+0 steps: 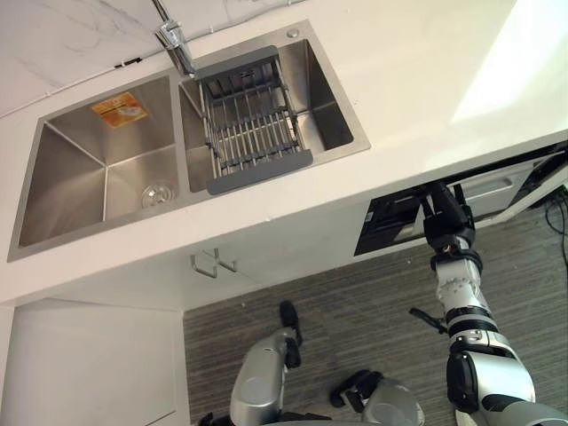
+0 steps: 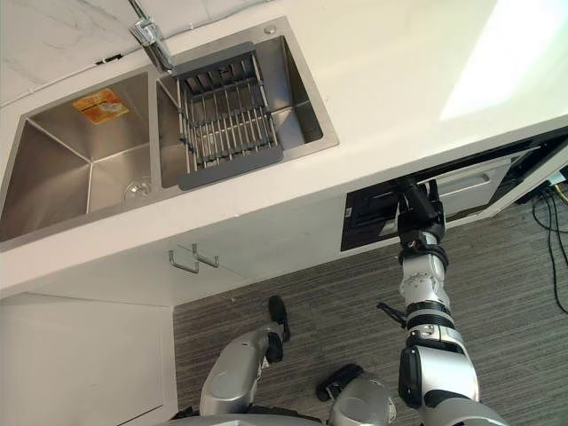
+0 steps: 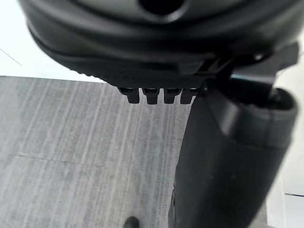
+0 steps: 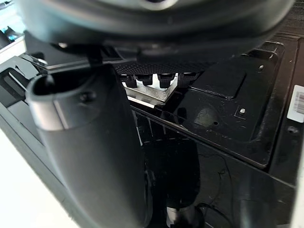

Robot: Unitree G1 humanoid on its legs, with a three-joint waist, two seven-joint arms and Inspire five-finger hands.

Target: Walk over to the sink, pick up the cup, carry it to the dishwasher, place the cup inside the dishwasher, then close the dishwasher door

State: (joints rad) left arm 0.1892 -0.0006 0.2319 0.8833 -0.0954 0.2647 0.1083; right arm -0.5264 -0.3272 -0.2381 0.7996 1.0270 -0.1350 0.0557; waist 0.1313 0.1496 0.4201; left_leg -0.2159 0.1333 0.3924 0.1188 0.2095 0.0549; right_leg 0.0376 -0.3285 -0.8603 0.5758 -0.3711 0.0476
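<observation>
Left eye view: the white desk (image 1: 426, 80) overhangs the dishwasher door (image 1: 386, 229), whose dark face stands just under the desk's front edge, with open striped floor (image 1: 355, 311) below it. The right hand (image 1: 448, 222) lies against that door, its fingers (image 4: 152, 78) straight, tips by a silver strip, gripping nothing. The left hand (image 1: 290, 342) hangs relaxed above the floor. Where the cup is, I cannot tell.

Out from the sink (image 1: 80, 177), the left arm (image 1: 259, 382) and right arm (image 1: 461, 291) are rounded silver-grey shells ringed with black bands. The left hand (image 1: 289, 330) and right hand (image 1: 448, 222) are matt black.
</observation>
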